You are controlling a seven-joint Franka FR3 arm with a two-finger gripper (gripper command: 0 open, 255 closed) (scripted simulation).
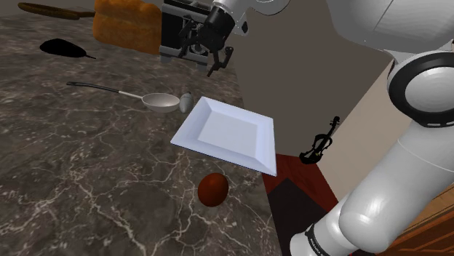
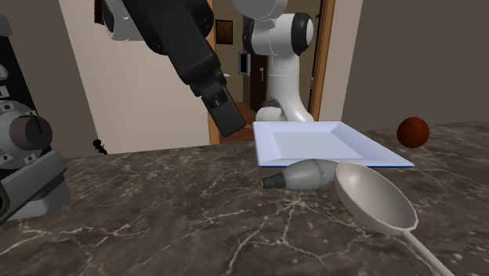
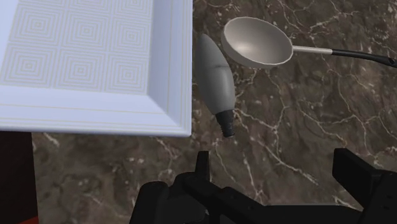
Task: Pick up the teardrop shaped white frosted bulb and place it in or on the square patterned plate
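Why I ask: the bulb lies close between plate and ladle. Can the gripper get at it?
Probably yes: the gripper hangs open near the bulb, nothing between them. The plate rim and the ladle flank its wide end closely, but its narrow base end lies free.

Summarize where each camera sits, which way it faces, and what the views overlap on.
Shoulder view: beside and behind the arm, above the marble counter, looking down on the square plate; white arm links at its right, gripper near the top.
Second exterior view: low over the counter, facing the arm across the plate; arm behind, hand close overhead.
Wrist view: on the hand, looking down at the bulb; black fingers apart.
Shared: all three show plate, bulb and ladle.
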